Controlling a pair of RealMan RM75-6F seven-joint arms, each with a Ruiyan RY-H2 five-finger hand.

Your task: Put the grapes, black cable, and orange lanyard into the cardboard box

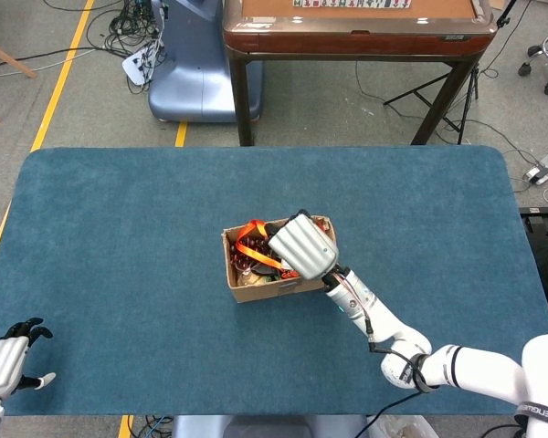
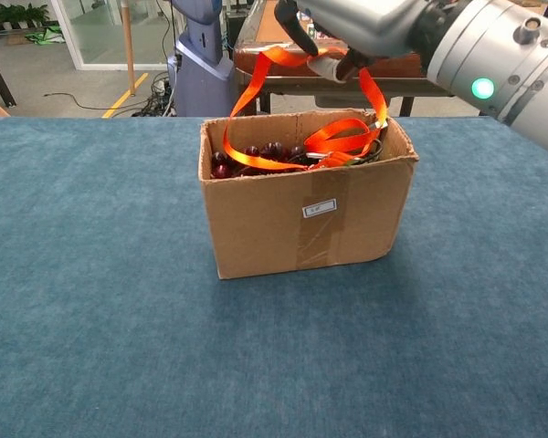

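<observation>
Lowering the orange lanyard (image 2: 292, 109) into the cardboard box (image 2: 301, 214), its loop pinched in the right hand (image 2: 347, 27).
Grapes (image 2: 247, 157) lie inside; a strap released off-centre may drape over the rim. Left hand (image 1: 5, 360) idles open.

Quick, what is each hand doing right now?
Left hand: open, holding nothing, at the table's near corner.
Right hand: holding the orange lanyard above the cardboard box.
</observation>
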